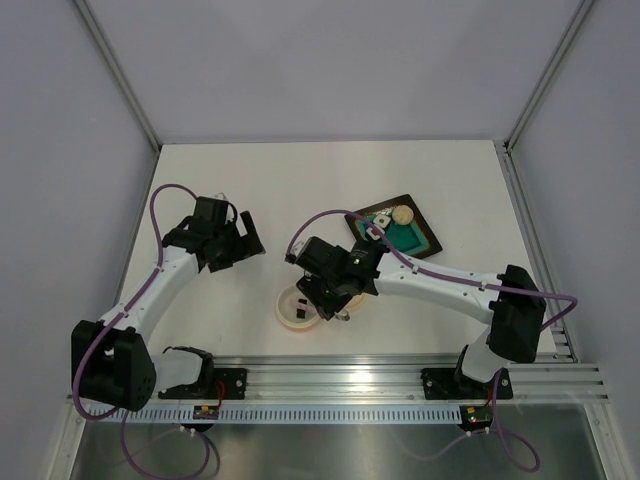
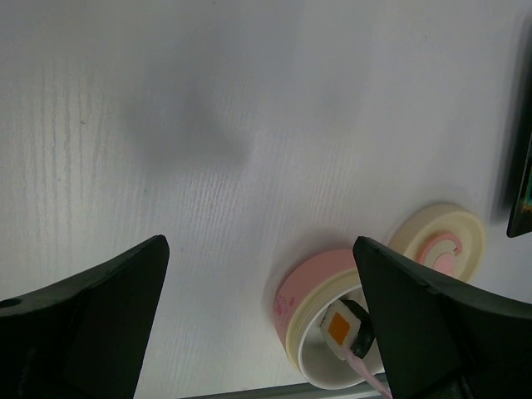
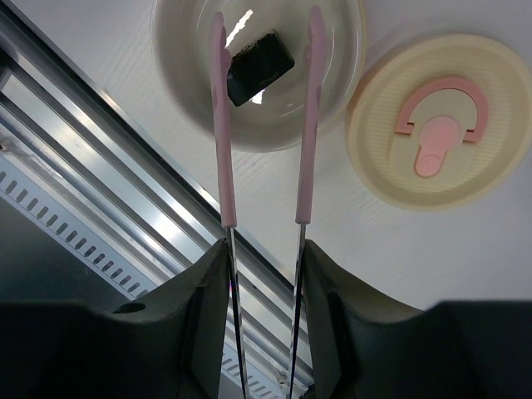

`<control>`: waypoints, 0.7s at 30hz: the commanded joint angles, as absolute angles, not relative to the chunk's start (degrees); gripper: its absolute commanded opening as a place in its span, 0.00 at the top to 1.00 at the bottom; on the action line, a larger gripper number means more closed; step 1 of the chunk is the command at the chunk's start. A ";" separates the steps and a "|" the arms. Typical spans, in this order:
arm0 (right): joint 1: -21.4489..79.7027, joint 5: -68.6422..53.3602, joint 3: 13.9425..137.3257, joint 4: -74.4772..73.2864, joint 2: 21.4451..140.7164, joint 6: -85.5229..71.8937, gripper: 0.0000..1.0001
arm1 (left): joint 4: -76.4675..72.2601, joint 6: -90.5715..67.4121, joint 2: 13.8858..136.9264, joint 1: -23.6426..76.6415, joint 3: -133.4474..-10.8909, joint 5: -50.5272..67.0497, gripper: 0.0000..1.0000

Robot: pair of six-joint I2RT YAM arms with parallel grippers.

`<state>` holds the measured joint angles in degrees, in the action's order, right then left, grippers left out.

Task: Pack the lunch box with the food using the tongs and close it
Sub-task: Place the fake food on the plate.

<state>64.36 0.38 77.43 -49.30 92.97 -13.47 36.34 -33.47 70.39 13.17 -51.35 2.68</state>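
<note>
The lunch box (image 3: 332,100) is a round cream bowl with a pink outer wall (image 2: 312,287), near the table's front edge (image 1: 290,312). Its cream lid (image 3: 440,133) with the pink mark lies flat beside it. My right gripper (image 3: 264,249) hangs above the bowl, shut on the tongs (image 3: 220,125). Their two pink arms stand apart and reach into the bowl. One food piece (image 2: 342,326), white with an orange centre and a dark rim, sits tilted between the tips. I cannot tell if it is pinched. My left gripper (image 2: 259,245) is open and holds nothing, left of the bowl (image 1: 240,245).
A dark square tray (image 1: 425,228) with a teal mat lies right of and behind the bowl. It holds a beige ball (image 1: 402,213) and two small white pieces (image 1: 380,221). A metal rail (image 1: 400,375) runs along the near table edge, close to the bowl.
</note>
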 commanded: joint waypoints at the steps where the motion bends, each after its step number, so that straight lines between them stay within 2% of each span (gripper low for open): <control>1: 64.86 1.14 77.78 -50.53 90.35 -14.41 0.56 | 34.45 -32.96 70.75 12.92 -52.56 3.25 0.02; 10: 64.78 0.26 78.40 -52.21 90.53 -15.11 0.52 | 34.01 -32.96 71.37 12.83 -52.56 3.69 0.02; 21: 64.78 -3.16 81.04 -54.05 93.25 -18.63 0.51 | 33.49 -32.87 71.72 12.83 -52.47 4.39 0.02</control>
